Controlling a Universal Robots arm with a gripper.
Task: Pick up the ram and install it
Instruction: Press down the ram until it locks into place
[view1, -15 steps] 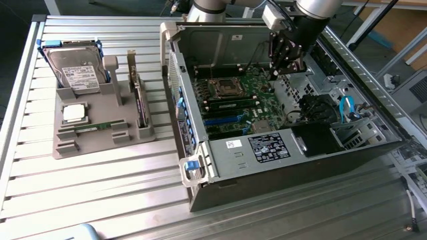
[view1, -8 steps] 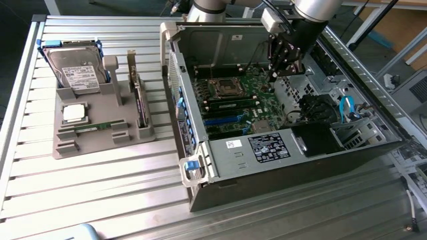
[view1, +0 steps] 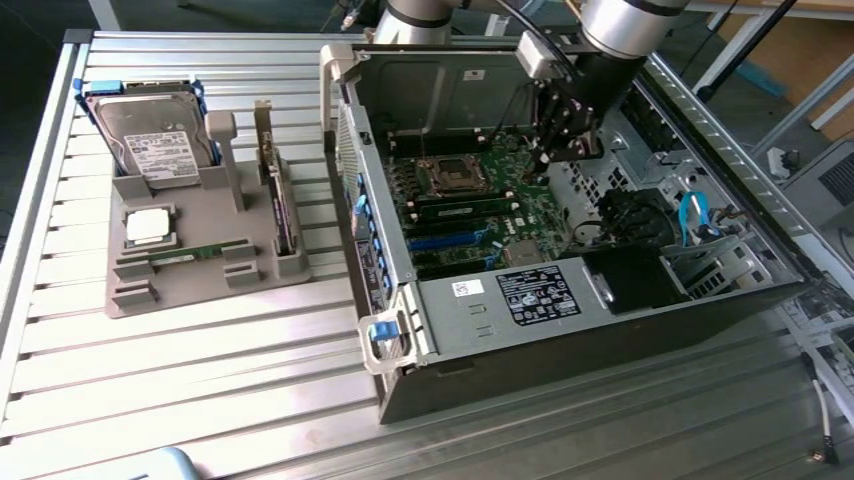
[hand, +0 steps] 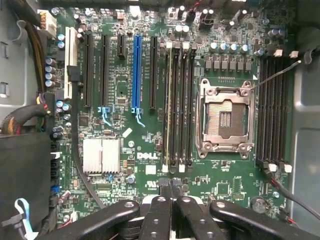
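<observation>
Clearly "DELL" on motherboard (hand: 145, 156) (claw (hand: 171, 187) shut).

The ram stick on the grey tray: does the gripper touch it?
Apart. The exterior view shows the gripper inside the computer case, over the motherboard, while the ram stick lies on the grey tray outside it.

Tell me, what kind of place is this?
Probably a robotics lab or test bench for computer assembly: an open desktop case with a Dell motherboard, a gray parts tray and a slatted aluminum table.

two ram sticks (view1: 187, 254) (view1: 470, 208), one hard drive (view1: 154, 140)
</observation>
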